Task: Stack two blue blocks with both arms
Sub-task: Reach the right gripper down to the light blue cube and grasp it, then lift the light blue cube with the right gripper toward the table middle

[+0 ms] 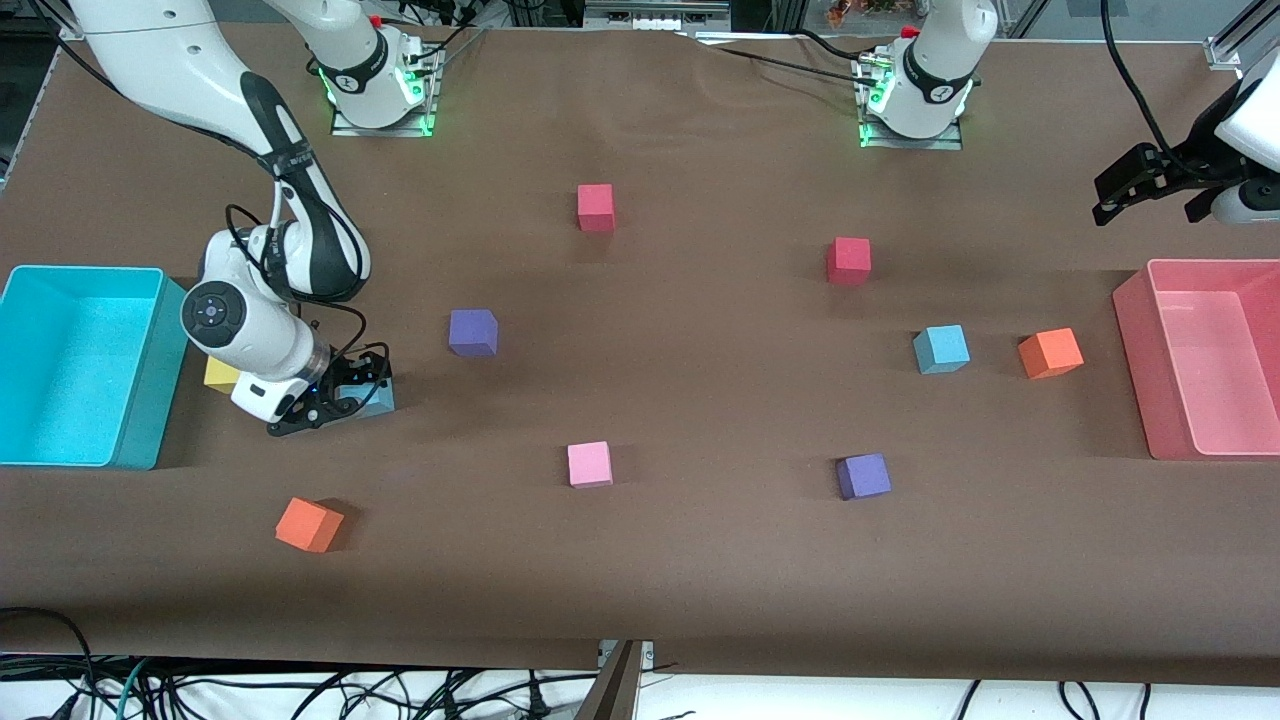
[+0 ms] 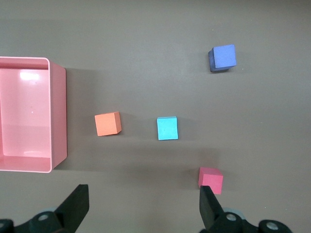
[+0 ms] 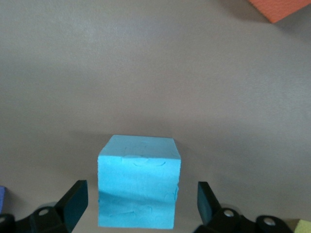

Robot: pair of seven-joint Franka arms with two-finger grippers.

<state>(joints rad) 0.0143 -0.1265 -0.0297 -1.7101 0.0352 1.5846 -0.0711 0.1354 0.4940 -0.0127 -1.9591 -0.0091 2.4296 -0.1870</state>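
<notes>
One blue block (image 1: 380, 402) sits on the table near the cyan bin, partly hidden by my right gripper (image 1: 335, 398). In the right wrist view this block (image 3: 138, 182) lies between the open fingers of the right gripper (image 3: 141, 199), with a gap on each side. The second blue block (image 1: 941, 349) sits toward the left arm's end, beside an orange cube (image 1: 1050, 352). My left gripper (image 1: 1148, 195) is open and empty, up in the air near the pink bin. The left wrist view shows the left gripper (image 2: 143, 206) off to one side of this block (image 2: 167, 128).
A cyan bin (image 1: 150, 400) stands at the right arm's end and a pink bin (image 1: 1135, 360) at the left arm's end. A yellow cube (image 1: 220, 375) lies by the right gripper. Orange (image 1: 309, 524), pink (image 1: 590, 464), purple (image 1: 472, 332) (image 1: 863, 476) and red (image 1: 595, 207) (image 1: 849, 260) cubes are scattered about.
</notes>
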